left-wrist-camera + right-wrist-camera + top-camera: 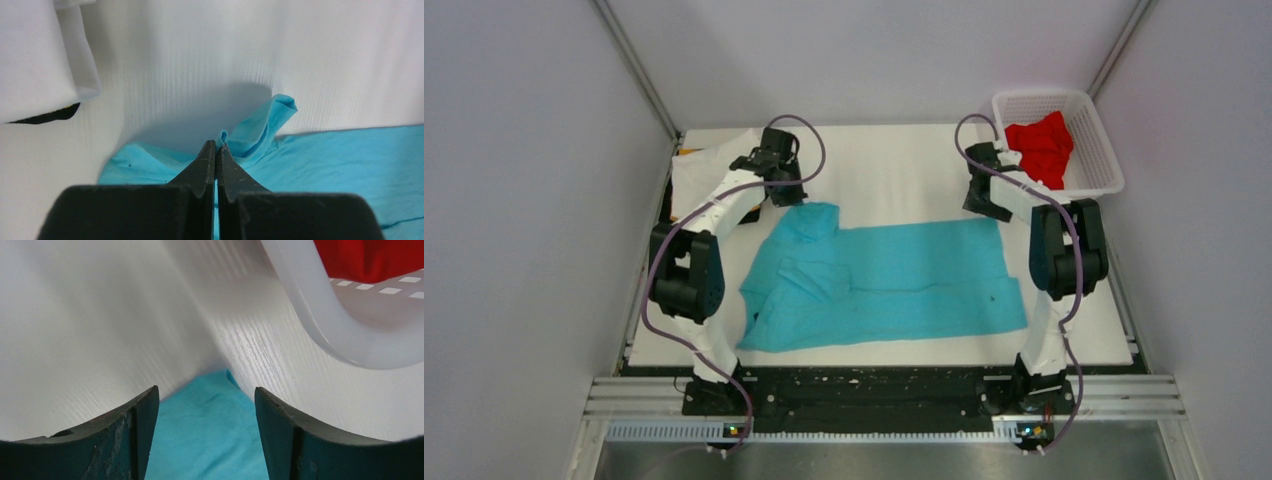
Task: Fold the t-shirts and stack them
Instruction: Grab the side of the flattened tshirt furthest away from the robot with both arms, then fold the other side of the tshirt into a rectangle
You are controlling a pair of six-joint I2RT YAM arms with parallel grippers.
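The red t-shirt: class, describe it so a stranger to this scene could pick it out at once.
Find the white table, then the white mesh basket at its far right corner. The red t-shirt lies crumpled inside it. It is the only red cloth; the turquoise t-shirt lies spread mid-table.

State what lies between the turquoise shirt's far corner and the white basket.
Only bare table separates the turquoise shirt from the basket; the right wrist view shows this.

Pincer point(216, 149) clamped on turquoise t-shirt point(325, 160)
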